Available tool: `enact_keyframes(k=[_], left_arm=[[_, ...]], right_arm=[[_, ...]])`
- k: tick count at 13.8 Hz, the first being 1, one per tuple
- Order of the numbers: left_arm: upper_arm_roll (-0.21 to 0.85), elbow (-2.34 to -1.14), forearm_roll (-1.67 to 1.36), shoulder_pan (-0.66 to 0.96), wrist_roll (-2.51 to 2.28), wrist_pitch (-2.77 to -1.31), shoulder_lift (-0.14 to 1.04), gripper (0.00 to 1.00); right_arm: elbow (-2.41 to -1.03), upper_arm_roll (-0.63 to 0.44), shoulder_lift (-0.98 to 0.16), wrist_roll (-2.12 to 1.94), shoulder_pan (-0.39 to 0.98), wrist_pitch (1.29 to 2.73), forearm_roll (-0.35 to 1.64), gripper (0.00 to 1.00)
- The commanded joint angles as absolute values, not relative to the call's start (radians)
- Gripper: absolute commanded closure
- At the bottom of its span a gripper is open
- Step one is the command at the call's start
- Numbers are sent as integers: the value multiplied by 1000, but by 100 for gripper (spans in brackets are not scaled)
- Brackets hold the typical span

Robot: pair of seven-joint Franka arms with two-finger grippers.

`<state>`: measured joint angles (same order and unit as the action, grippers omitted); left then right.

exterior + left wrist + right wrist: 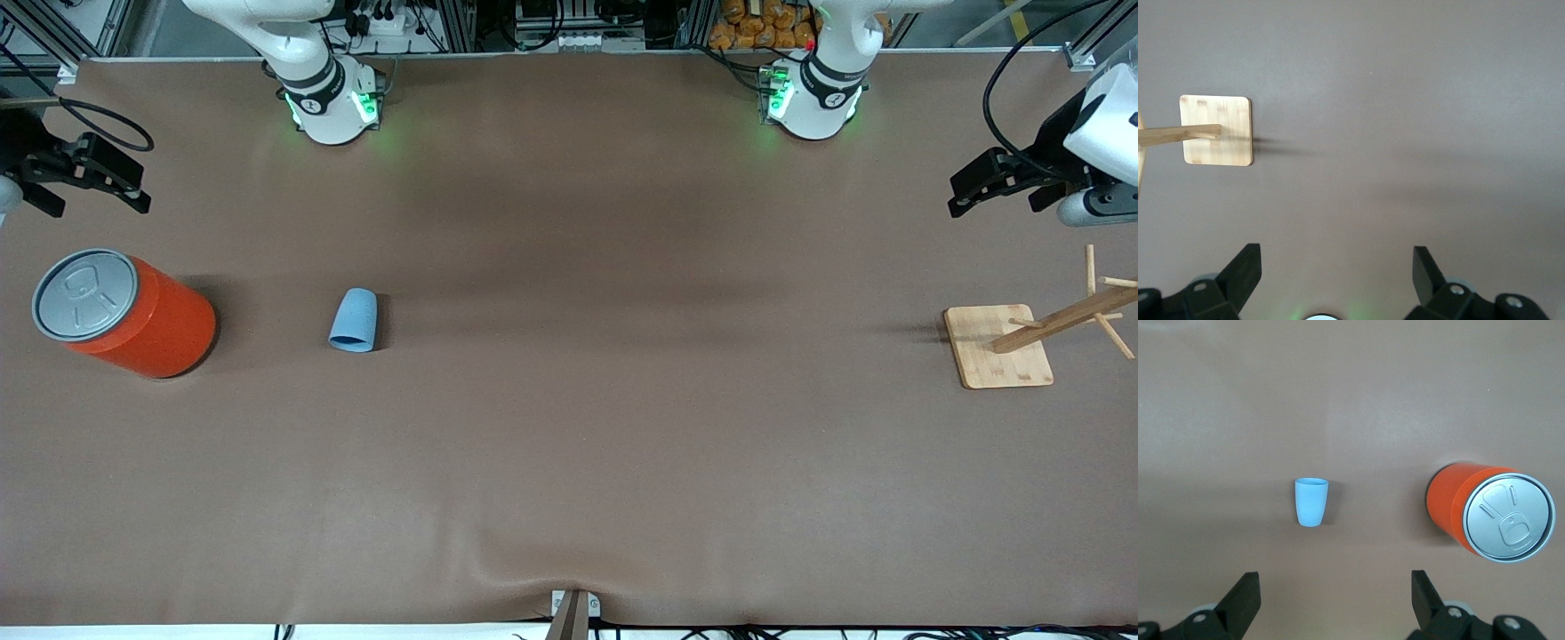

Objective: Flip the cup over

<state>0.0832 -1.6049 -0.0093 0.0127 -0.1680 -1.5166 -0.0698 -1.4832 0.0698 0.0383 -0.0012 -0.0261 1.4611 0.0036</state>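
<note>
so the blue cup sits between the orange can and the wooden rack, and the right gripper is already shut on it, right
Not quite. The cup does sit between the orange can and the wooden rack, but the right gripper is open and holds nothing. The right wrist view shows its fingers spread, clear of the cup.

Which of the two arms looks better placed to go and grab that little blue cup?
The right arm. Its open claw hangs at the cup's end of the table; the left claw, also open, hangs over the wooden rack's end.
</note>
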Motion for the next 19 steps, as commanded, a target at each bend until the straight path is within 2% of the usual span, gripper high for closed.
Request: enact_keyframes(k=[1, 6, 14, 19], left_arm=[[89, -1588, 2, 9, -167, -1508, -66, 0], [84, -1531, 23, 8, -163, -1508, -31, 0], [91, -1542, 23, 9, -175, -1459, -37, 0], [91, -1555, 23, 9, -175, -1459, -44, 0]], right_arm=[[-1457, 67, 23, -15, -25, 1456, -6, 0], [-1459, 61, 23, -26, -31, 1447, -5, 0], [-1465, 63, -17, -26, -18, 1421, -6, 0], [-1466, 66, -191, -37, 12, 1414, 48, 0]])
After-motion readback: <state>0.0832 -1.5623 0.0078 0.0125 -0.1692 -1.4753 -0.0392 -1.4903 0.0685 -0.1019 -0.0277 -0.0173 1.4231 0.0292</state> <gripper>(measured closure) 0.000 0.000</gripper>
